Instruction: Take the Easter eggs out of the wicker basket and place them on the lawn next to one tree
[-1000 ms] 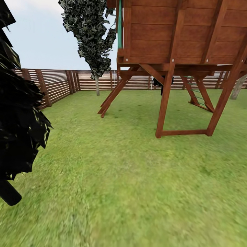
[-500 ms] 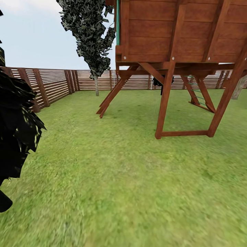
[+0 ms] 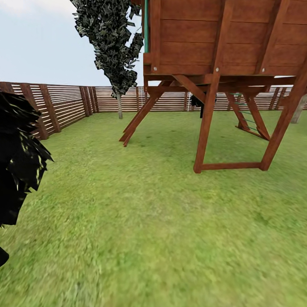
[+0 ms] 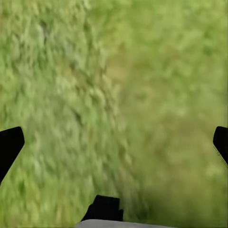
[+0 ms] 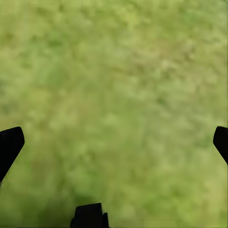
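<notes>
Easter eggs and wicker basket: location cannot be told from these views, so no egg can be counted as taken out or as placed. Judged status: robot in transit across the garden; finding the basket, all three removals and all three placements appear to be outstanding.

Left end effector (image 4: 114,142): released, its two dark fingertips (image 4: 9,145) wide apart at the frame edges, nothing between them, green turf beneath.

Right end effector (image 5: 114,142): released likewise, fingertips (image 5: 9,145) spread, carrying nothing, grass beneath.

Lawn (image 3: 140,230): mottled green, flat, running from the near foreground to the far boundary; a slightly darker patch lies under the playset.

Wooden playset (image 3: 221,51): red-brown planked cabin on slanted legs, centre to right, middle distance; its feet stand on the grass, and a teal-runged ladder shows behind the right legs.

Slat fence (image 3: 68,102): brown, horizontal boards, closing the far side and turning a corner at far left.

Cypress (image 3: 113,38): narrow, dark-leaved, thin trunk, standing just before the far fence, left of the playset.

Dark foliage mass (image 3: 17,162): near left edge, almost black, species cannot be told.

Grey-beige trunk (image 3: 298,108): sliver at the far right edge, beside the fence; possibly a candidate tree.

Sky: pale blue above the fence.
</notes>
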Motion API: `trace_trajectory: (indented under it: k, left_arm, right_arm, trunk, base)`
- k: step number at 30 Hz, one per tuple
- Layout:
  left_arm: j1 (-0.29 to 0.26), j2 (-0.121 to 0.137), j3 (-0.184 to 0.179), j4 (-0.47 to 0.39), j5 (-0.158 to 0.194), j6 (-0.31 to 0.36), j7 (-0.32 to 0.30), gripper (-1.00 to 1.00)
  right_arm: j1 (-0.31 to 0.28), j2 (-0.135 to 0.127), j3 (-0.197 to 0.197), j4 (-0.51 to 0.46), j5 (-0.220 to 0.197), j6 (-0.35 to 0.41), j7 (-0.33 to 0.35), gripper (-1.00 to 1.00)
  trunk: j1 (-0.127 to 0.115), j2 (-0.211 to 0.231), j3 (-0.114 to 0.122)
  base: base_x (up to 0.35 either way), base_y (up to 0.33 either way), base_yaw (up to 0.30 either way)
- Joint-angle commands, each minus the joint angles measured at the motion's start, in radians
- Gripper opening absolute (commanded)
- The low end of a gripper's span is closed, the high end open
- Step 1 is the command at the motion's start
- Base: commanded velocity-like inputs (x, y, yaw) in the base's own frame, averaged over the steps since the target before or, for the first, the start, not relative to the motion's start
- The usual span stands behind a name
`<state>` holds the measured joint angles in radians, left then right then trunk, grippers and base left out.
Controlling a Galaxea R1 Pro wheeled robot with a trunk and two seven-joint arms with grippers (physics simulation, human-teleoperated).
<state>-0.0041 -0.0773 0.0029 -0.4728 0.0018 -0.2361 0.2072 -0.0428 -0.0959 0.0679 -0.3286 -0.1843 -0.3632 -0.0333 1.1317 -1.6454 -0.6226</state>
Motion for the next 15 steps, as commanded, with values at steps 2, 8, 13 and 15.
trace_trajectory:
  k: [2,8,13,15]
  left_arm:
    - [0.0,0.001,0.0,0.001,0.0,-0.003,0.003,1.0]
    - [0.0,0.014,0.001,0.001,0.001,-0.003,0.003,1.0]
    - [0.0,0.016,0.002,0.0,0.0,-0.003,0.003,1.0]
    - [0.0,0.017,0.002,0.0,0.0,-0.003,0.003,1.0]
  right_arm:
    - [-0.001,-0.001,0.007,0.0,-0.008,-0.003,-0.003,1.0]
    - [-0.001,-0.001,0.007,0.0,-0.009,-0.003,-0.003,1.0]
    - [-0.001,-0.001,0.007,0.002,-0.008,-0.003,-0.003,1.0]
    - [-0.001,-0.001,0.007,0.001,-0.009,-0.003,-0.003,1.0]
  trunk:
    - [0.008,-0.015,-0.007]
    - [0.031,-0.057,-0.026]
    - [0.05,-0.092,-0.042]
    - [0.058,-0.106,-0.048]
  base:
    - [0.332,0.0,0.0]
    - [0.336,0.0,0.0]
    - [0.337,0.0,0.0]
    - [0.337,0.0,0.0]
